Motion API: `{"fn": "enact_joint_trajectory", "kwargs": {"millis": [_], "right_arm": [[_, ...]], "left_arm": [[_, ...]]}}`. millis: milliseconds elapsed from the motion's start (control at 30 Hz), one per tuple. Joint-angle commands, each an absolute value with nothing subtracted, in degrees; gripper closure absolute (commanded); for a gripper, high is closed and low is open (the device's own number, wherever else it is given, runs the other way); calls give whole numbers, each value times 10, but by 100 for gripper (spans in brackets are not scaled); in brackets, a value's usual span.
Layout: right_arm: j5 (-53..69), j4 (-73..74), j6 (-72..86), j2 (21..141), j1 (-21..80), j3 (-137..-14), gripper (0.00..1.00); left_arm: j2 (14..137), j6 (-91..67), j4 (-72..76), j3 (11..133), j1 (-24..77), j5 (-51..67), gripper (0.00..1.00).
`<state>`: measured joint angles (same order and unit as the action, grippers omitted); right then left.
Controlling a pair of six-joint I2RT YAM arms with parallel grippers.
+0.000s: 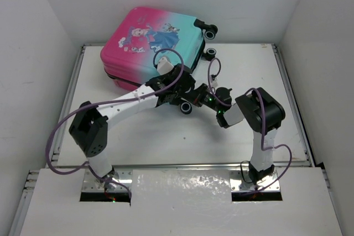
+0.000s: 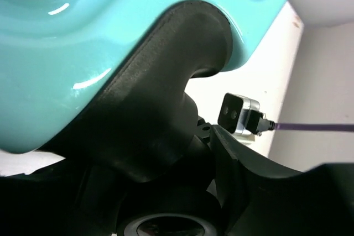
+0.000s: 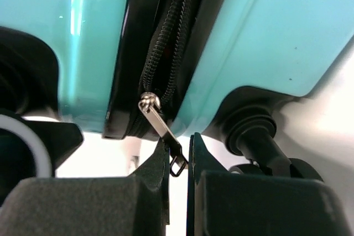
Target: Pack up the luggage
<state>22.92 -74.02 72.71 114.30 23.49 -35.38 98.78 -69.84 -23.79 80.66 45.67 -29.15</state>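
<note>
The suitcase [image 1: 149, 37] lay on the desk [image 1: 166, 136], the right claw [image 3: 178, 148] pinching just the end of the zipper tab [image 3: 161, 126], which a skewed tug could have slipped free; whether the left claw [image 1: 178, 88] gripped the wheel mount [image 2: 160, 114] was unclear.

The luggage [image 1: 157, 40] lies flat near the far left corner of my table [image 1: 166, 136], shells together. Its princess print faces up, pink on the left fading to teal. Its black wheels [image 1: 210, 32] face right, and a silver zipper pull [image 3: 160, 126] hangs from the seam.
</note>
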Motion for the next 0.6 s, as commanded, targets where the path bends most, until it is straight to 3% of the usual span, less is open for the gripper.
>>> {"fn": "enact_joint_trajectory", "kwargs": {"millis": [0, 200, 300, 367, 433, 467, 567], "right_arm": [[-5, -970, 811, 1110, 135, -374, 100], [-2, -967, 844, 1085, 105, -352, 100], [39, -929, 847, 1115, 89, -417, 100], [145, -877, 812, 1151, 91, -474, 100], [261, -923, 770, 1181, 98, -554, 99], [348, -940, 766, 1188, 104, -558, 91], [434, -938, 666, 1154, 123, -496, 56]], "left_arm": [[912, -585, -205, 765, 420, -282, 100], [876, -512, -106, 692, 400, -206, 100], [864, -494, -96, 671, 397, -193, 100], [854, -491, -94, 658, 392, -185, 100], [852, -483, -94, 657, 382, -175, 100], [850, -469, -97, 661, 381, -170, 100], [849, -437, -108, 679, 374, -150, 100]]}}
